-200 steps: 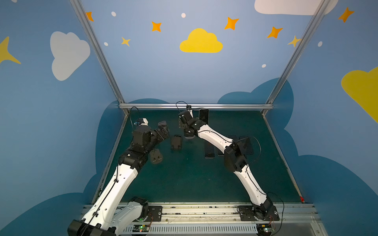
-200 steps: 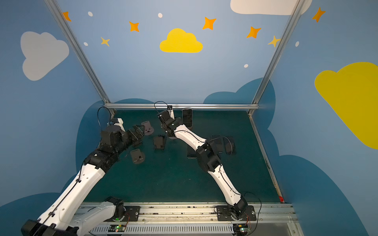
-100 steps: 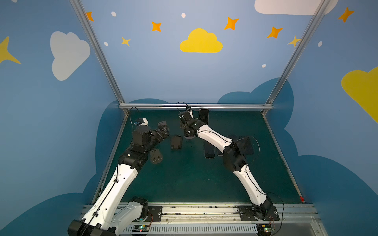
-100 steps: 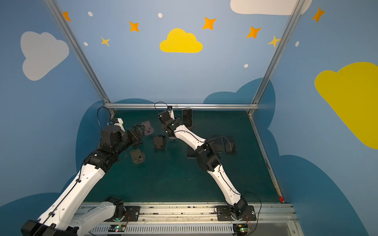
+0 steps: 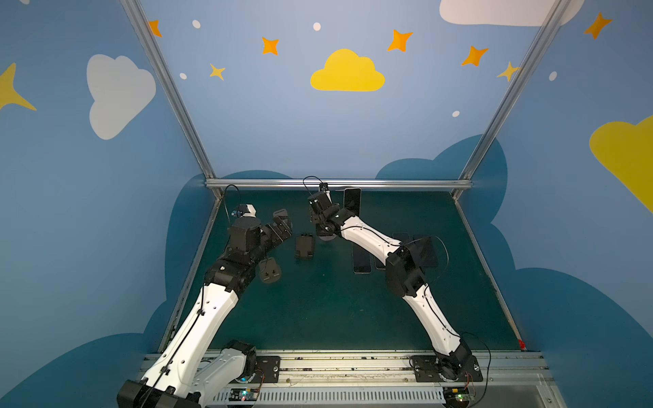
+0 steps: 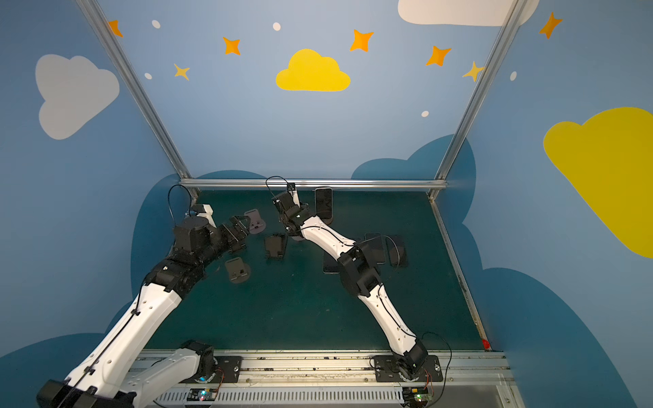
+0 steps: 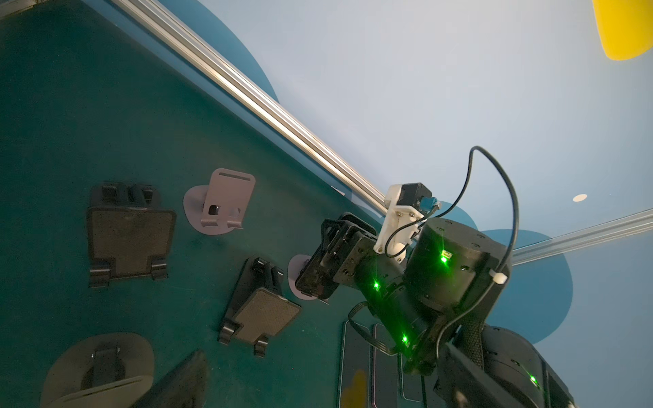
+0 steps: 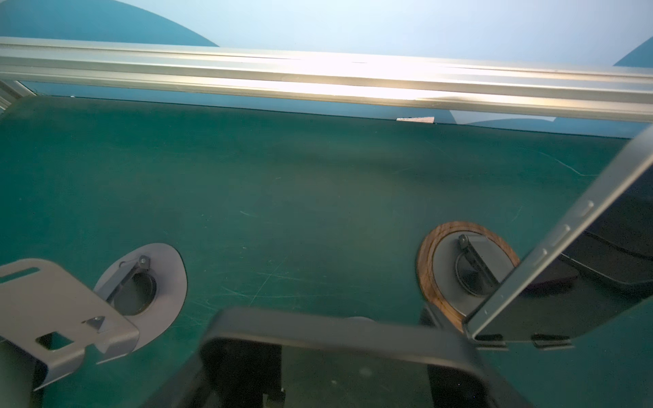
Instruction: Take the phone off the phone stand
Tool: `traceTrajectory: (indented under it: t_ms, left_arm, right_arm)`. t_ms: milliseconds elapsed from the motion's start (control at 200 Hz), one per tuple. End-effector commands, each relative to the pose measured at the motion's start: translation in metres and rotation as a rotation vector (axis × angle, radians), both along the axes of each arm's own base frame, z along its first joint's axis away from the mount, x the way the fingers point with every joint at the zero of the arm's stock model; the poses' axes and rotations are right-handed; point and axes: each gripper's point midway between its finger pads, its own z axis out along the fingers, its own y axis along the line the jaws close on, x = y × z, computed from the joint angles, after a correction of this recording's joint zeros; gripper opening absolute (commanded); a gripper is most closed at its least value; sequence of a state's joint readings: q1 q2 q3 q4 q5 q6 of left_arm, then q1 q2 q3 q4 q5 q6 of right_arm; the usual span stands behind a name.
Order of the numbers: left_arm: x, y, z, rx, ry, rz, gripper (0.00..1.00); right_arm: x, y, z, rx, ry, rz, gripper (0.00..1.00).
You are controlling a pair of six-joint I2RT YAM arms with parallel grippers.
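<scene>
A dark phone (image 7: 313, 273) stands upright on a grey round phone stand (image 7: 295, 282) near the back middle of the green mat. My right gripper (image 5: 315, 216) is shut on the phone's upper part. In the right wrist view the phone's top edge (image 8: 335, 330) spans the frame close to the camera, between the jaws. In both top views the stand's base (image 5: 327, 237) shows just under the right wrist. My left gripper (image 5: 283, 228) hovers open and empty to the left, over the empty stands.
A second phone (image 5: 352, 202) stands on a wood-ringed stand (image 8: 433, 272) at the back. Empty stands: grey (image 7: 222, 205), black (image 7: 129, 233), black (image 7: 263, 307), grey (image 5: 270, 272). Flat phones (image 5: 361, 259) lie under the right forearm. An aluminium rail (image 5: 335, 183) bounds the back.
My right gripper's jaws have closed on the phone. Both arms have stayed almost where they were.
</scene>
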State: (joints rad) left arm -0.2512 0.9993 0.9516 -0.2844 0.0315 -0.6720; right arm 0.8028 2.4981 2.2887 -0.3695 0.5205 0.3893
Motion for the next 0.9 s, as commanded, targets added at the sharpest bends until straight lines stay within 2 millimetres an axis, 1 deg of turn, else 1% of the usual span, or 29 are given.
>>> traceTrajectory:
  t_ms: [0,165,255,391,626,751,896]
  left_arm:
    - [0.001,-0.001,0.000,-0.015,-0.005,-0.004,1.00]
    - [0.002,-0.002,-0.001,-0.018,-0.002,-0.011,1.00]
    - [0.002,-0.003,-0.001,-0.019,-0.002,-0.013,1.00]
    - [0.003,-0.002,-0.002,-0.017,-0.002,-0.010,1.00]
    - [0.004,-0.002,-0.003,-0.028,0.004,-0.015,1.00]
    - [0.004,-0.004,-0.002,-0.034,0.002,-0.022,1.00]
    - [0.004,-0.003,-0.002,-0.034,0.000,-0.020,1.00]
  right_arm:
    - [-0.001,-0.001,0.006,-0.018,-0.027,0.006,0.70]
    - [-0.007,-0.005,0.021,0.000,-0.058,0.018,0.67]
    - [-0.009,-0.003,0.028,0.006,-0.069,0.033,0.66]
    - [-0.011,-0.002,0.031,0.004,-0.069,0.044,0.66]
    - [-0.020,0.003,0.049,-0.002,-0.112,0.070,0.65]
    - [-0.026,0.005,0.055,-0.006,-0.130,0.083,0.65]
    - [-0.028,0.004,0.060,0.005,-0.137,0.088,0.65]
